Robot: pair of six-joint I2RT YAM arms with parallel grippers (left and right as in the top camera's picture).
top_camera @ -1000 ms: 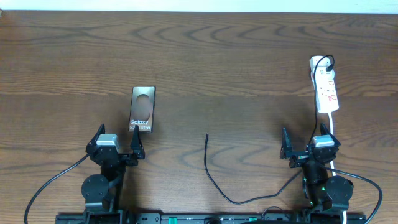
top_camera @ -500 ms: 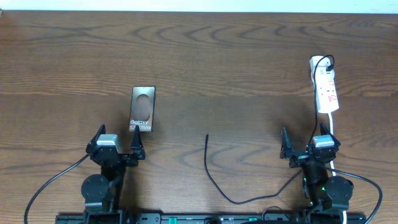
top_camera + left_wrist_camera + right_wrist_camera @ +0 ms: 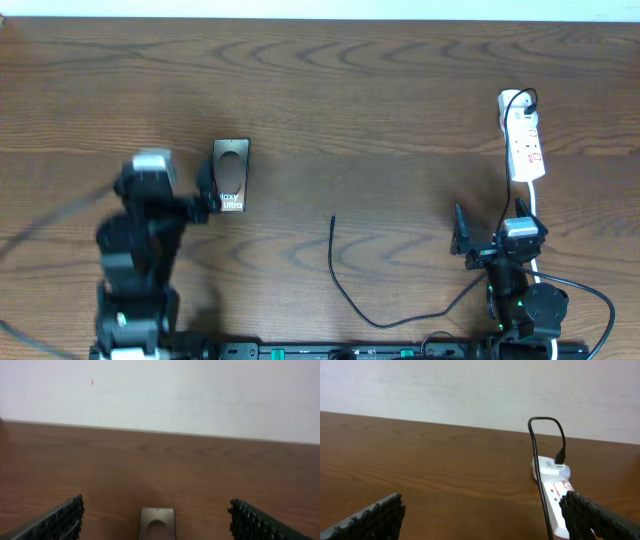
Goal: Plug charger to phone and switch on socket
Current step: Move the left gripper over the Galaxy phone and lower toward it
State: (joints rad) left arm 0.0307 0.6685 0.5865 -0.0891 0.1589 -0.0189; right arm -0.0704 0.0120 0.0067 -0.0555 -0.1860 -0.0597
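The phone [image 3: 233,170] lies flat on the table left of centre; its top end shows in the left wrist view [image 3: 157,525]. My left gripper [image 3: 165,192] is open and empty, raised just left of the phone, and blurred. In its wrist view the left gripper [image 3: 156,505] has the phone centred between its fingers, farther ahead. The charger [image 3: 335,265] lies loose at centre, its plug tip pointing away from me. The socket [image 3: 523,140] lies at far right and shows in the right wrist view [image 3: 555,505]. My right gripper [image 3: 497,240] is open and empty near the front edge, as its wrist view [image 3: 482,505] shows.
A black plug [image 3: 520,100] with its cable [image 3: 540,470] sits in the socket's far end. The socket's white cord [image 3: 536,205] runs toward the right arm. A pale wall [image 3: 160,395] stands behind the table's far edge.
My left arm has risen and swung forward and left from its rest pose to beside the phone. The right arm, charger, phone and socket have not moved.
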